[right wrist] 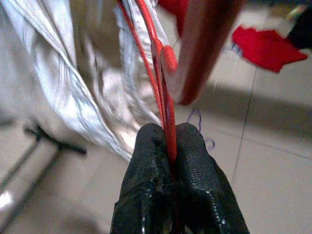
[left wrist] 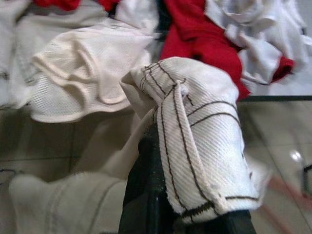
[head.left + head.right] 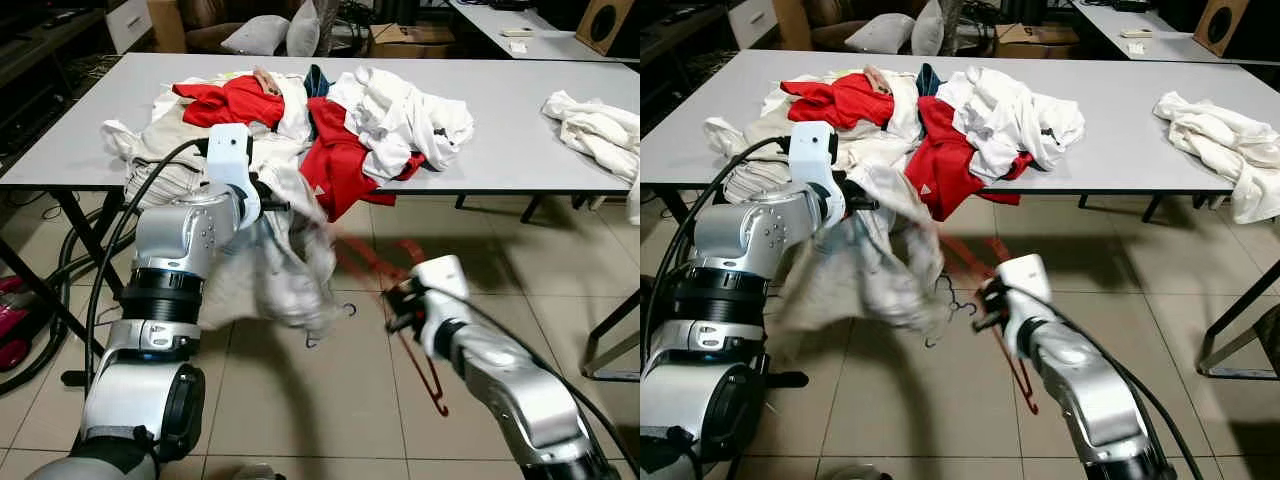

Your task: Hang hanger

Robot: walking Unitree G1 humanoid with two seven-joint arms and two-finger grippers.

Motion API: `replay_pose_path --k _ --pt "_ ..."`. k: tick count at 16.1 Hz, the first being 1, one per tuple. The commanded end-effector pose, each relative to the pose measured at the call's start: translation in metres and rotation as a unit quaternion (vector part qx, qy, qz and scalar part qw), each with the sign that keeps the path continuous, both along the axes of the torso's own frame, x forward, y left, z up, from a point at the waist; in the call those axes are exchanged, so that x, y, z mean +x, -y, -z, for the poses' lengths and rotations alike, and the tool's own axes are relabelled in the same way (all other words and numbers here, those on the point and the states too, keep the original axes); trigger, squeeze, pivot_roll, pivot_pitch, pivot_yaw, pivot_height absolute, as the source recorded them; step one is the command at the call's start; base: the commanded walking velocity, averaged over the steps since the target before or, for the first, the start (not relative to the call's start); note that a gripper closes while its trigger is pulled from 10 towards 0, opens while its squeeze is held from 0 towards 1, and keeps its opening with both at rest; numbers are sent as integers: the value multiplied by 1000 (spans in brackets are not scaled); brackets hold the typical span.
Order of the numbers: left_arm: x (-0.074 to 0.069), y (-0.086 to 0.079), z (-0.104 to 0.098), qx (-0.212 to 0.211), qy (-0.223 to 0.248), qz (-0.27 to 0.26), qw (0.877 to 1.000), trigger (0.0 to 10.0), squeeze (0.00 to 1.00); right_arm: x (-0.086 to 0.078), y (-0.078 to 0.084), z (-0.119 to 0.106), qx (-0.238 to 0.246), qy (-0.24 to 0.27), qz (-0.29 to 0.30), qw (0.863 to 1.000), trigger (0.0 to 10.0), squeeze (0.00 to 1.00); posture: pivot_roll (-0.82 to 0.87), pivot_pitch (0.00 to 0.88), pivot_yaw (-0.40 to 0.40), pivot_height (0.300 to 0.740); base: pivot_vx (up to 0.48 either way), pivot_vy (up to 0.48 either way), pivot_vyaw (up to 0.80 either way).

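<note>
- The right gripper (image 1: 168, 161) is pinched fully closed on the thin rim of the red hanger (image 3: 420, 345); the plastic sits squarely between the two black fingers (image 1: 146, 165).
- From that grip the hanger's long axis runs from about 5 o'clock, where one end dips toward the tiled floor (image 3: 300, 400), up to about 11 o'clock — toward the garment, where its blurred upper end meets the cloth.
- The left gripper (image 2: 161, 195) is closed on a fold of the white shirt with dark stitching (image 2: 195, 136), holding it up in front of the table (image 3: 520, 120) so the body of the shirt (image 3: 275, 270) hangs free.
- The shirt lies at 10 o'clock from the right gripper, close by; the right arm is the nearer one to the hanger — the left merely presents the cloth.
- Behind, at 12 o'clock, the heap of red and white clothes (image 3: 340, 120) rests on the table, well apart from the right gripper.
</note>
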State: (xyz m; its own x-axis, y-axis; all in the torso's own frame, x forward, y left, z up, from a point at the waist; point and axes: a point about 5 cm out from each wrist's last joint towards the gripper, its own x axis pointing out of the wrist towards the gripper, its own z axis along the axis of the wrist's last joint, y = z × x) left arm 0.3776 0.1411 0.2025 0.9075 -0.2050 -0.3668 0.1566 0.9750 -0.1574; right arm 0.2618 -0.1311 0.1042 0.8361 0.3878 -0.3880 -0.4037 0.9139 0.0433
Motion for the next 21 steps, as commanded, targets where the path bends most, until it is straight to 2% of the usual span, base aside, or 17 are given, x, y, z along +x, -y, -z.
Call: replay_pose_path --k 1,4,7,9,12,14,16,17,19,21 --pt "3 -2 -15 0 30 -9 999 0 0 1 4 -12 28 31 17 999 0 0 20 0 10 740 0 0 0" --pt "0 13 -13 -16 24 12 1000 0 0 -3 -9 -9 52 38 -33 997 0 0 16 0 23 740 0 0 0" --pt "-3 28 -14 -33 19 37 999 0 0 3 -13 2 62 16 -42 997 0 0 18 0 27 740 0 0 0" --pt "-10 33 -22 -48 23 53 997 0 0 9 -3 22 37 -26 0 999 0 0 25 0 22 740 0 0 0" --pt "-17 32 -31 -56 25 68 996 0 0 11 8 42 30 -62 41 997 0 0 27 0 19 740 0 0 0" --pt "-26 28 -34 -43 25 82 995 0 0 7 17 56 4 -91 55 994 0 0 34 0 11 740 0 0 0" --pt "-26 20 -34 -24 29 75 996 0 0 3 22 59 -7 -85 65 994 0 0 35 0 8 740 0 0 0" --pt "-27 16 -34 3 37 84 996 0 0 6 25 54 8 -54 81 995 0 0 34 0 9 740 0 0 0" --pt "-40 20 -33 17 41 163 986 0 0 15 33 40 133 -8 133 982 0 0 26 0 20 740 0 0 0" --pt "-49 22 -30 35 48 212 976 0 0 14 37 41 199 -23 117 973 0 0 23 0 26 740 0 0 0"
